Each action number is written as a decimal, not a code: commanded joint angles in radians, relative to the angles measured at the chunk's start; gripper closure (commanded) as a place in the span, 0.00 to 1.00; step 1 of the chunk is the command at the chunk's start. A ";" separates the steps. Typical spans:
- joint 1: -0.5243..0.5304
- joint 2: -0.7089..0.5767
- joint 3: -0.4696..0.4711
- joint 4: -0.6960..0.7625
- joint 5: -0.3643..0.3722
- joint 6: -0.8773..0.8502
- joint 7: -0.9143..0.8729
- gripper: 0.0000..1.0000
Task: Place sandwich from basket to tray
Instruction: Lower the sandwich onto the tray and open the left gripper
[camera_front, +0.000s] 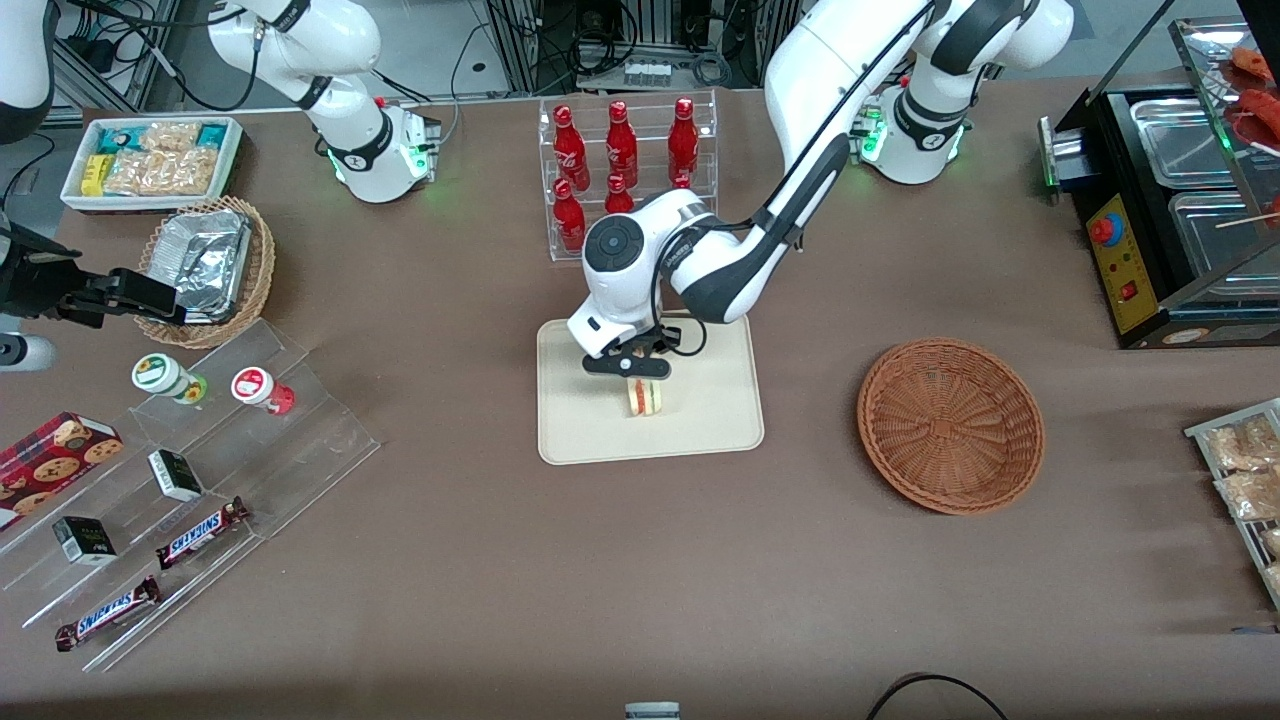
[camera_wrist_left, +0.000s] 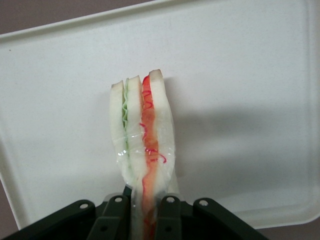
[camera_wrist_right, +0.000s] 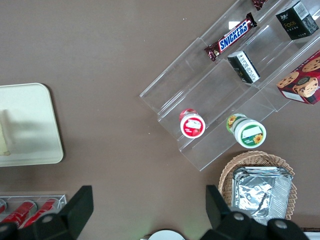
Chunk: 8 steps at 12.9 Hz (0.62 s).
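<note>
My claw (camera_front: 640, 372) grips the sandwich (camera_front: 645, 397) tight just above the tray (camera_front: 570, 430), so next I should lower it and let go.

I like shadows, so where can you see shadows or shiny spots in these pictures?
In the left wrist view, the sandwich, held in the tool, casts a soft grey shadow on the tray. In the front view, the basket has a darker inner side, and the foil containers glint. In the right wrist view, the clear steps catch glare.
</note>
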 joint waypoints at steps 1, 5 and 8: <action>-0.014 0.022 0.012 0.012 0.021 0.002 -0.032 0.85; -0.013 0.019 0.013 0.015 0.023 -0.004 -0.023 0.01; -0.002 -0.030 0.015 0.015 0.020 -0.044 -0.037 0.00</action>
